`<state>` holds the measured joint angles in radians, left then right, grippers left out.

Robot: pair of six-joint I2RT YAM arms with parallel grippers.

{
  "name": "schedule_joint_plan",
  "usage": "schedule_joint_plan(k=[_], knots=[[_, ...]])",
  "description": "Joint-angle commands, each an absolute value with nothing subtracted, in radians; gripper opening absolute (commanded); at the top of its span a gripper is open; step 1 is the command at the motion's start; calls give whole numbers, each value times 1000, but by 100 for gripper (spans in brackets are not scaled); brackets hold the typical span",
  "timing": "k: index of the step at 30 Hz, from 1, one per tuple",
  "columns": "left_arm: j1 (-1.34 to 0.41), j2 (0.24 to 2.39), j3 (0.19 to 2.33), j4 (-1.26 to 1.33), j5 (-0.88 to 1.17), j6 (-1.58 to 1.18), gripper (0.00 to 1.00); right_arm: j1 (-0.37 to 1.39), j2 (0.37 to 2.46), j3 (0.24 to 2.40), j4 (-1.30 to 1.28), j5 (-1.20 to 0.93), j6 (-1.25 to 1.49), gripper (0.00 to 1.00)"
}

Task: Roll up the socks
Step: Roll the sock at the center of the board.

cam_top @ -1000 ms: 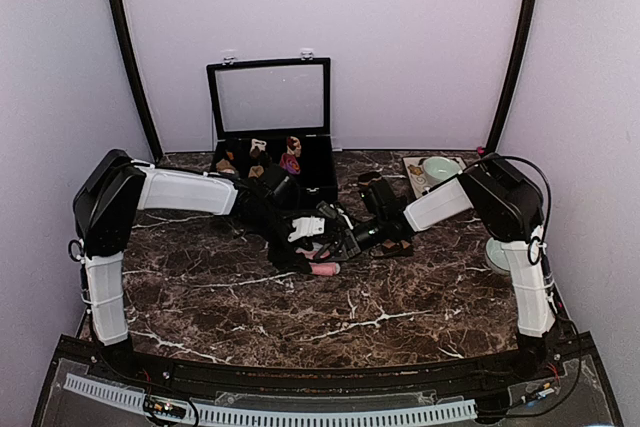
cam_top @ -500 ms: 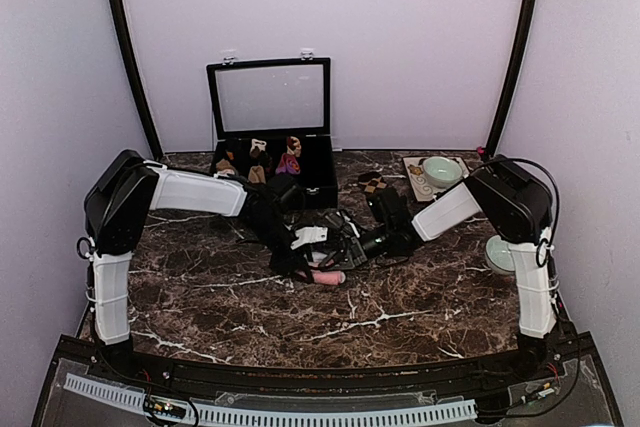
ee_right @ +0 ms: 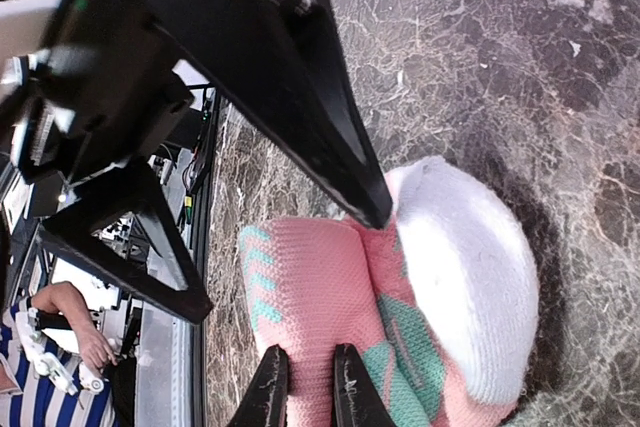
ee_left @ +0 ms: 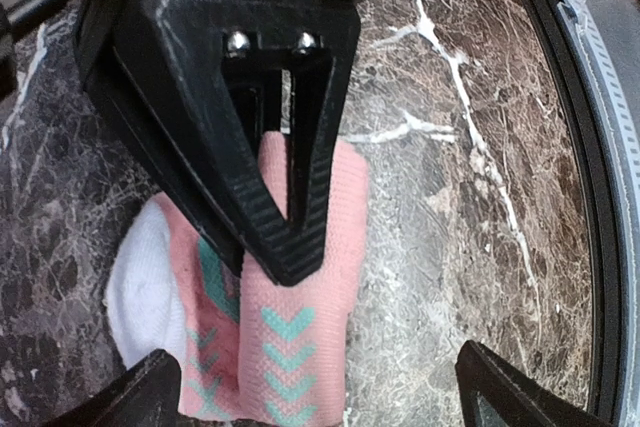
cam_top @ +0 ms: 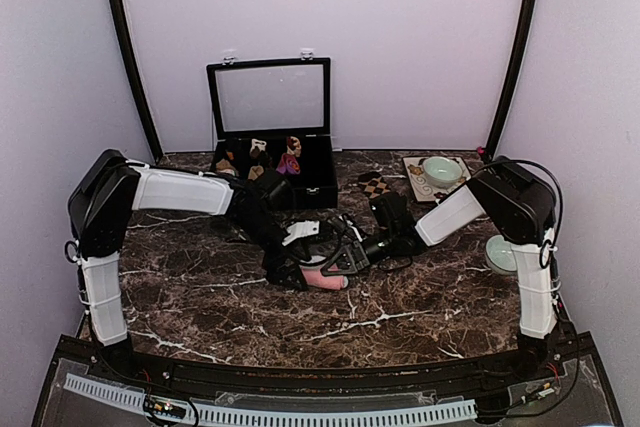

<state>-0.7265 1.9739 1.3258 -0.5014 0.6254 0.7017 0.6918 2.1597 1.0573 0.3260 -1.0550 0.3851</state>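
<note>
Right fingers (ee_right: 268, 392) pinch the pink sock (ee_right: 310, 297), holding its roll; left fingers (ee_left: 150, 397) hang spread above, likely to regrip

- This is a robot lab's test cell, not a home. Two white-and-black arms, the left arm (cam_top: 180, 192) and the right arm (cam_top: 450, 212), are bolted at the near edge of a table (cam_top: 400, 322) with a dark marble-pattern top.
- Plain pale walls (cam_top: 420, 37) and dark curved poles (cam_top: 125, 57) close the table in like a booth.
- A slotted white cable duct (cam_top: 300, 414) and loose wires run along the front edge.
- In the right wrist view, a person in a striped shirt (ee_right: 25, 387) is just off the table, beside the rig.
</note>
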Motion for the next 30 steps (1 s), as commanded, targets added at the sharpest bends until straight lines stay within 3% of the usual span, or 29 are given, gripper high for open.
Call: schedule_joint_plan(k=[1, 4, 16, 27, 30], knots=[[-732, 1922, 1314, -467, 621, 689, 99, 730, 2292, 956, 37, -843, 420, 10], [-733, 1948, 1313, -451, 603, 688, 96, 729, 2294, 966, 30, -845, 422, 10], [-733, 2062, 1399, -476, 592, 676, 49, 740, 2273, 976, 40, -837, 418, 10], [-672, 2213, 1567, -708, 798, 605, 22, 793, 2130, 863, 275, -714, 327, 28], [-663, 2267, 1606, -744, 800, 570, 19, 801, 2104, 822, 345, -671, 310, 34]])
